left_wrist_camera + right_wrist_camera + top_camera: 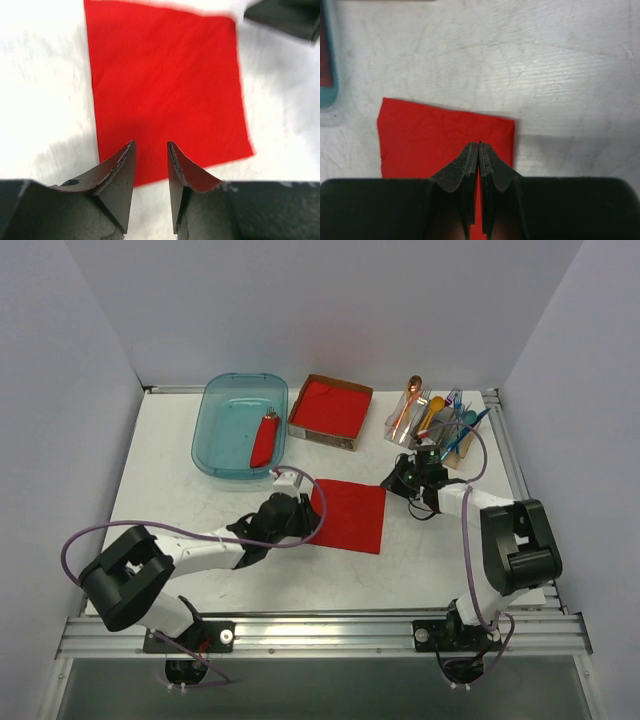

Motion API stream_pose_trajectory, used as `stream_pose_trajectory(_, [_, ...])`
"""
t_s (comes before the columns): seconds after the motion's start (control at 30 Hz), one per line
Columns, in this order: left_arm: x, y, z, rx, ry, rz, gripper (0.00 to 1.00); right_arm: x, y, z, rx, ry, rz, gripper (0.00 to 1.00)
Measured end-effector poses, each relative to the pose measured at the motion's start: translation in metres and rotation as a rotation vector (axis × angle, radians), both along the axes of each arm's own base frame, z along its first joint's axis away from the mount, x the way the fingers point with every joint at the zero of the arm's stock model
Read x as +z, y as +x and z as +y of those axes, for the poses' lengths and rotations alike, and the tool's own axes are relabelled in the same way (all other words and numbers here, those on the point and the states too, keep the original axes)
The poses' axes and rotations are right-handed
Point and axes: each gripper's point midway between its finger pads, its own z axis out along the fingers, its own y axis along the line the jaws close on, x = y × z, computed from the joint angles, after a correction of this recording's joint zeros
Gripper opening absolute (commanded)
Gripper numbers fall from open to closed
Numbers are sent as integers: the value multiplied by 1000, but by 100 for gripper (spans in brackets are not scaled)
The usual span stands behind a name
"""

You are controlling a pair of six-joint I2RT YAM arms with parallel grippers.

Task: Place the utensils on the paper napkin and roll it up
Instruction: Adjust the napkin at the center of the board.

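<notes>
Two utensils are what I need next, the teal round-bowled plastic spoon [468, 418] and the slim blue plastic piece [470, 430]. Both stand tilted among other cutlery in the clear cutlery holder [400, 430] at the far right of the white surface [180, 500]. They lie just beyond and to the right of my right claw [479, 145], which hangs by the far right corner of the thin red square paper napkin [350, 515], its jaws pressed together with nothing in them. That arm is plainly the nearer one. I judge it should part its jaws and reach away from me to the holder, taking a handle across its leaning long axis. My left claw [151, 145] sits at the napkin's left edge, jaws apart with a clear gap, holding nothing. The napkin lies flat in the middle of the surface, turned slightly askew, faintly creased, bare of cutlery.
</notes>
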Motion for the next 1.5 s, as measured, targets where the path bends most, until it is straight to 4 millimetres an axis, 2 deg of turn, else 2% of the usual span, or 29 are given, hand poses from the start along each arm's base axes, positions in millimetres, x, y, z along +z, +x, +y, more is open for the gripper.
stream_pose_trajectory(0.17, [45,38,-10,5,-46,-64,40,42,-27,20,76,8,-103,4])
stream_pose_trajectory(0.27, [55,58,-21,-8,-49,-85,40,43,-54,31,122,18,-104,1])
stream_pose_trajectory(0.33, [53,69,-30,-18,-37,-85,40,32,-76,34,141,19,-71,0])
stream_pose_trajectory(0.47, [30,83,-38,-33,1,-54,39,4,-116,29,140,12,30,0])
stream_pose_trajectory(0.6, [6,93,-31,-23,37,-17,39,-5,-138,30,143,17,64,0])
stream_pose_trajectory(0.8, [-8,103,-28,-12,58,-1,38,-10,-148,33,151,23,81,0])
stream_pose_trajectory(0.97, [-8,112,-28,-11,65,-14,38,-12,-150,35,157,13,85,0])
stream_pose_trajectory(1.2, [-7,130,-35,-10,66,-39,36,-27,-155,30,142,-19,124,0])
stream_pose_trajectory(1.5, [-36,136,-32,9,111,-5,32,-30,-155,30,119,-24,132,0])
